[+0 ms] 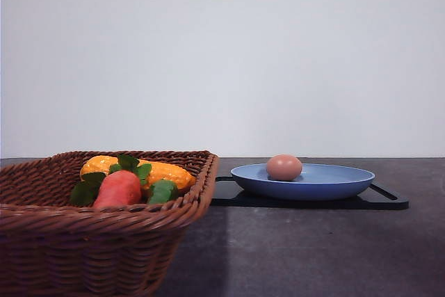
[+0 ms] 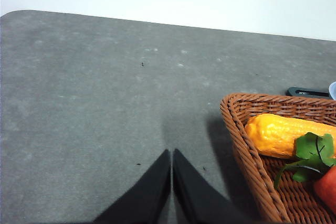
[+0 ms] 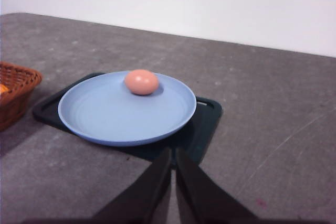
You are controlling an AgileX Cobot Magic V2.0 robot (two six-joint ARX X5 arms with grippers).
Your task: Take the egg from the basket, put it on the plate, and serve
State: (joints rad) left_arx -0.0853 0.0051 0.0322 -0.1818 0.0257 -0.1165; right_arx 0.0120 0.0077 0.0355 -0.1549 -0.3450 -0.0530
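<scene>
The pinkish-brown egg [image 1: 284, 167] [image 3: 141, 82] lies on the light blue plate [image 1: 327, 184] [image 3: 105, 116], toward its left side in the front view. The plate rests on a flat black tray. The brown wicker basket [image 1: 42, 231] [image 2: 252, 156] stands at the front left. My left gripper [image 2: 171, 153] is shut over bare table, beside the basket's outer wall. My right gripper [image 3: 172, 153] is shut, just in front of the plate's near rim, apart from the egg. Neither holds anything.
The black tray [image 1: 386, 201] [image 3: 205, 124] under the plate has handle cutouts at its ends. Inside the basket lie a yellow-orange corn-like toy [image 1: 167, 172] [image 2: 283, 135] and a red carrot-like toy [image 1: 118, 187] with green leaves. A white wall stands behind the dark grey table [image 1: 313, 248].
</scene>
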